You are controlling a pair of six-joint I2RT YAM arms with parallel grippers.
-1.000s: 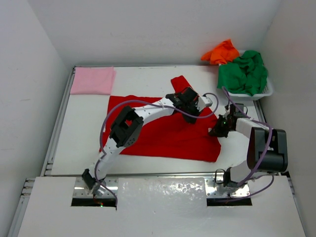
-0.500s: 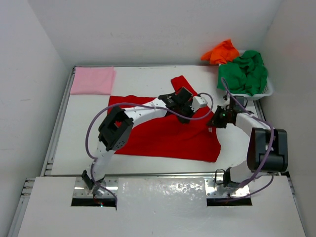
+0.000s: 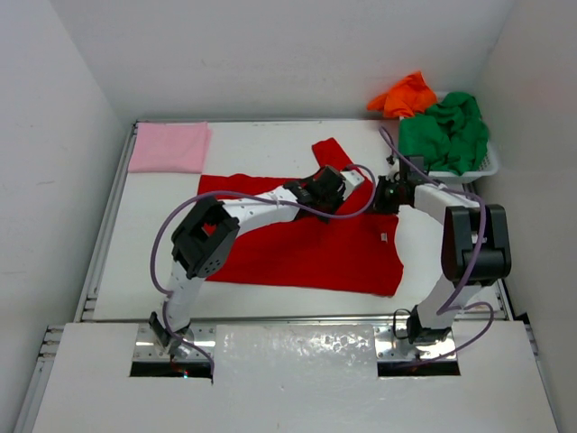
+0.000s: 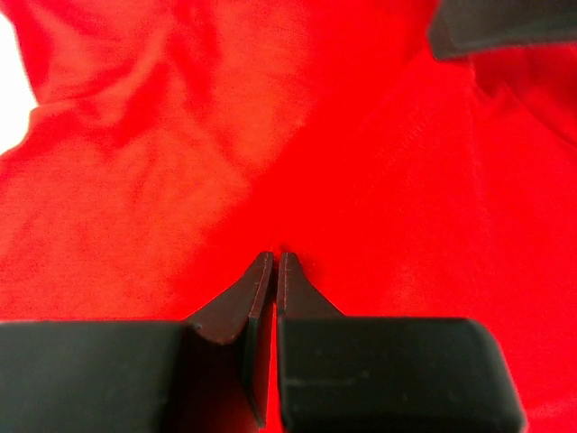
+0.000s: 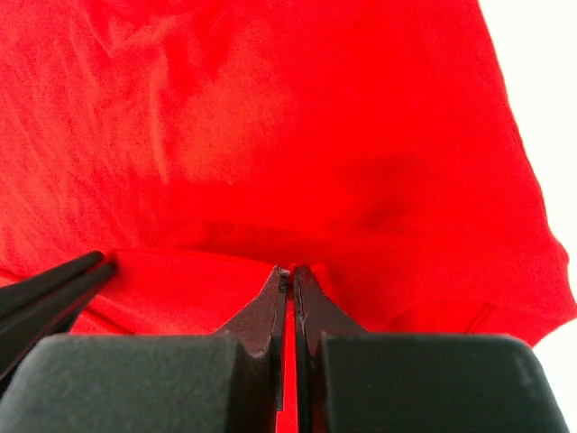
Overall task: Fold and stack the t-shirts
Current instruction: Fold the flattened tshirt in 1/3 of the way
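Right gripper [image 3: 383, 195] drew forward, pinching red t-shirt [image 3: 297, 248] (long axis crosswise).

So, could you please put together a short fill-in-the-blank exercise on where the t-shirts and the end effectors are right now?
The pink t-shirt lies folded at the far ____ corner of the table. The green t-shirt is piled in a basket whose colour is ____. Counting the left end effector and the right end effector, ____ end effectors are over the red t-shirt.
Missing words: left; white; two.
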